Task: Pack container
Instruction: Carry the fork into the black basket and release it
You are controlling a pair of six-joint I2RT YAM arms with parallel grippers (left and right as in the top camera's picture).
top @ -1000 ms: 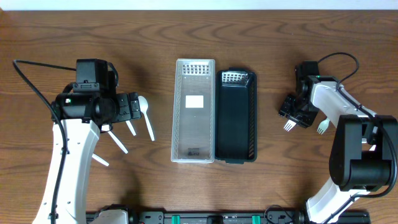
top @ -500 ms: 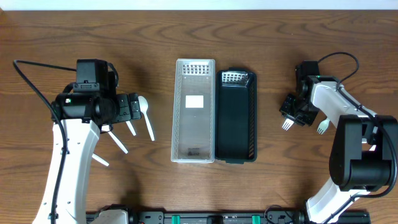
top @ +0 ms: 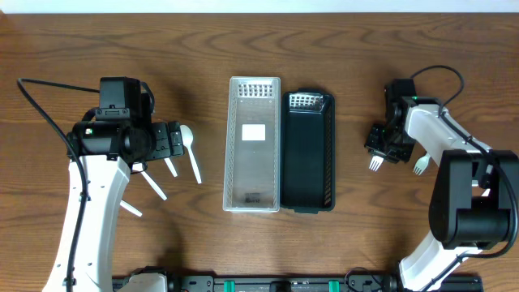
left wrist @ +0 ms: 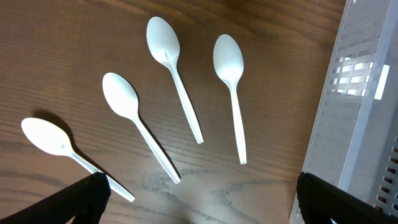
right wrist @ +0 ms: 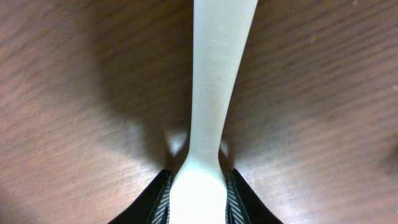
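Right gripper [right wrist: 196, 202]: clamped on base of fork [right wrist: 214, 74] head.
Left gripper [left wrist: 199, 196]: spread wide apart above spoons [left wrist: 163, 37].
Advice: lift fork level, then release it lengthwise over black bin [top: 254, 172].

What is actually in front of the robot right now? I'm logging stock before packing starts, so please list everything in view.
spoons: 4, white, loose on the table left of the clear container
held fork: 1, white, right side, base of the head between the right tool's fingers
loose fork: 1, white, on the table just right of the held fork
clear container: 1, transparent, table centre
black container: 1, black, side by side with the clear container, on its right
table: 1, brown wood, under everything
left tool: 1, black, open, over the spoons
right tool: 1, black, shut on the held fork
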